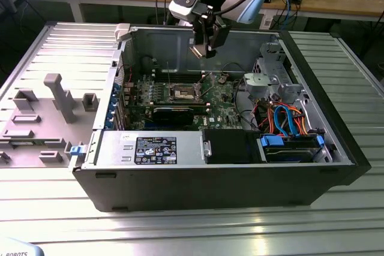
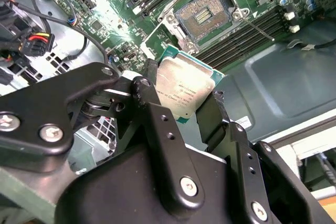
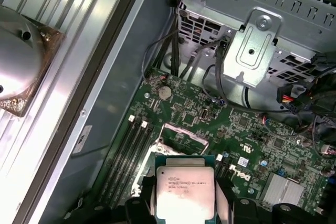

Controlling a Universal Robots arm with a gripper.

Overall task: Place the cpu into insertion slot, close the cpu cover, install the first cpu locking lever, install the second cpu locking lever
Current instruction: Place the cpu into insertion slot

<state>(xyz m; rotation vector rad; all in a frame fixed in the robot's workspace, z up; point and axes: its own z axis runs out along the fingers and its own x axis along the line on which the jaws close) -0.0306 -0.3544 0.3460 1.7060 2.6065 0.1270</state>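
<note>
So the gripper (image 1: 203, 49) is hanging over the open computer case (image 1: 210, 184), which sits on a ribbed metal worktop (image 1: 180, 232). The black fingers (image 2: 212, 116) are clamped on the cpu (image 2: 185, 88), one on each of two opposite edges. You can see this in both wrist views, with the silver top of the chip facing the cameras and a thin green border around it.

The cpu is up in the air, clear of the green motherboard (image 1: 222, 105) and not touching anything but the fingers. The insertion slot (image 2: 206, 17) is uncovered: in the second wrist view its dark centre with the field of contacts is in plain sight inside the silver rim. A thin metal rod (image 2: 258, 28) sticks out beside it, across the long memory slots (image 2: 239, 40). In the exterior view the gripper sits a bit toward the exterior view's right of the slot and well above it.

Other stuff in the case:
- A long black card (image 1: 174, 112) lies just beside the slot.
- The power supply (image 1: 150, 148) is along the near wall.
- A perforated metal drive cage (image 3: 252, 45) is there, with orange and blue cables (image 1: 285, 118) near it.
- A coin cell (image 3: 165, 93) sits on the board.

A grey fixture plate (image 1: 48, 112) lies on the worktop at the exterior view's left of the case.
</note>
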